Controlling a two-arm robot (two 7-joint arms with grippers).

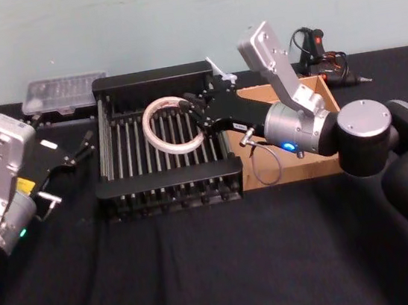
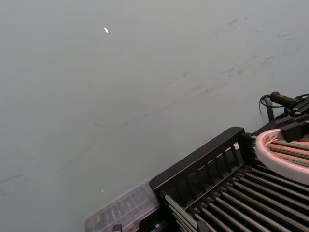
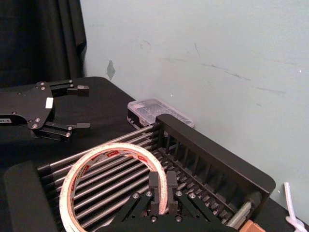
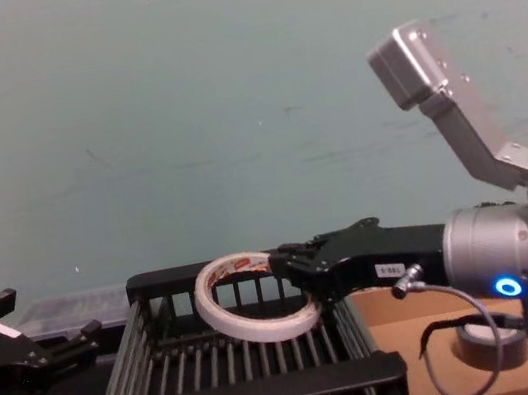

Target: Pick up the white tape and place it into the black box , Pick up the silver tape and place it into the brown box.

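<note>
Right gripper [image 1: 201, 120] pinches the white tape [image 1: 173, 126] by its rim, holding it tilted over the black box [image 1: 170, 179]. Silver tape [image 4: 493, 342] lies in the brown box [image 1: 325, 90] at three o'clock. Left gripper [image 1: 86, 144] waits open at nine o'clock.

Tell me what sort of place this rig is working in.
Probably a lab or workshop test bench: a black cloth-covered table against a bare pale wall, a clear plastic parts case and cabled hand tools at the back.

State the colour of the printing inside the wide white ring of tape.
Red, on the wide white ring of tape; clearest in the right wrist view.
</note>
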